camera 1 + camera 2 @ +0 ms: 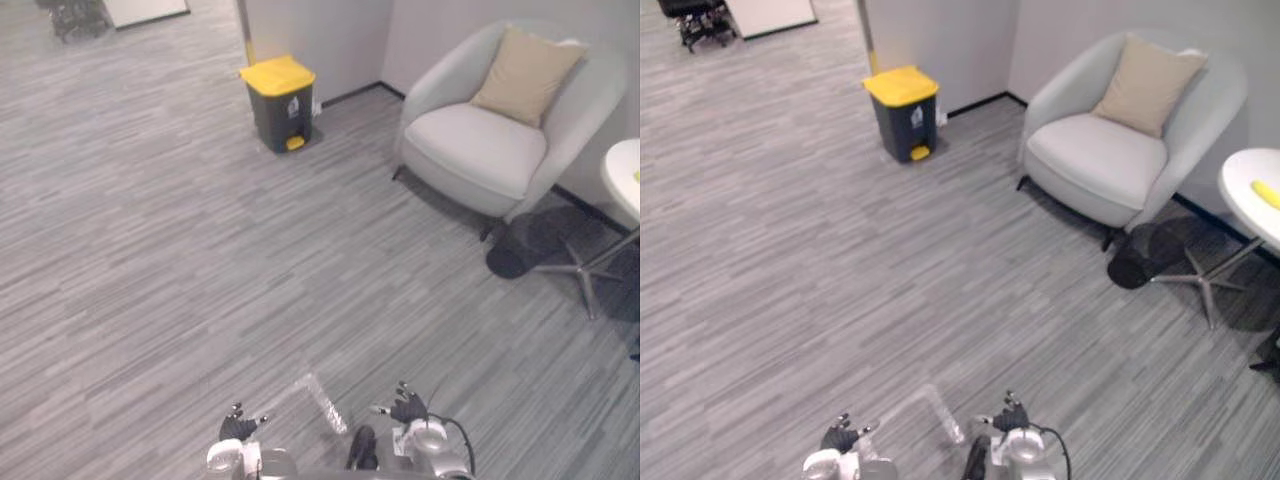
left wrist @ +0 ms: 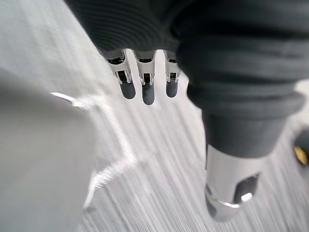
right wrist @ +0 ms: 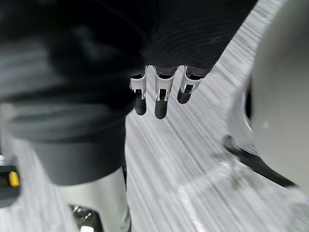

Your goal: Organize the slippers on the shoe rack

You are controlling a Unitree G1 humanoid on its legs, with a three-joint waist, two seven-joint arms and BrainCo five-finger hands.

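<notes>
1. Low in the left eye view: left hand (image 1: 238, 428) and right hand (image 1: 408, 408), both empty, over floor (image 1: 200, 250); bin (image 1: 280, 100) and armchair (image 1: 490, 130) well apart.
2. Right eye view: slippers' whereabouts, heading, long axis, all impossible to tell.
3. Left wrist view: fingers (image 2: 148, 92) straight, released.
4. Right wrist view: fingers (image 3: 161, 104) likewise loose. Likely risk: clipping the armchair while searching.

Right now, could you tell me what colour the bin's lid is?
Yellow; the lid shows best in the left eye view.
</notes>
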